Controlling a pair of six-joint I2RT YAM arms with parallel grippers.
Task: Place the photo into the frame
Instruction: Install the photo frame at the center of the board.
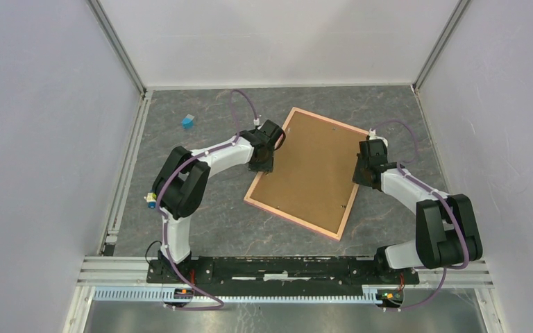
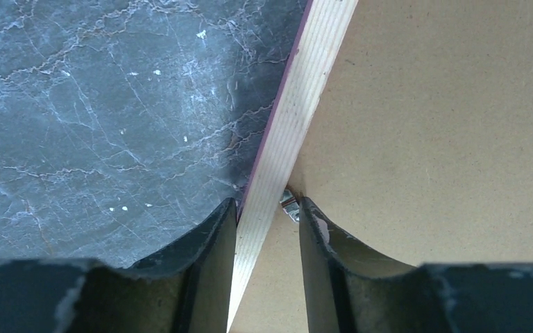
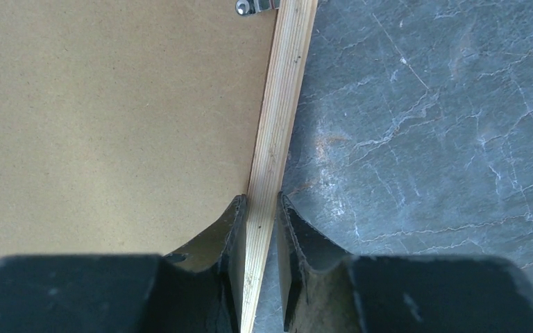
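Across the brown-backed rectangular frame (image 2: 300,104), left gripper (image 2: 267,202) loosely straddles its grained wooden rim; right gripper (image 3: 261,198) pinches it.

**benchlurker:** Standing next to the rig right now. The left arm (image 1: 215,158) and right arm (image 1: 406,186) look the same: white links, chunky black joint housings.

**yam_fan:** What about cabling?

**benchlurker:** A purple cable (image 1: 236,104) runs along each arm, pinned with small white clips. Both arms bolt onto one black base bar (image 1: 277,267). There's a tiny yellow-and-blue object (image 1: 150,200) on the table by the left elbow. The left gripper (image 2: 267,202) and right gripper (image 3: 261,198) have matte black fingers (image 2: 212,236), scooped on the inside and scuffed with pale specks.
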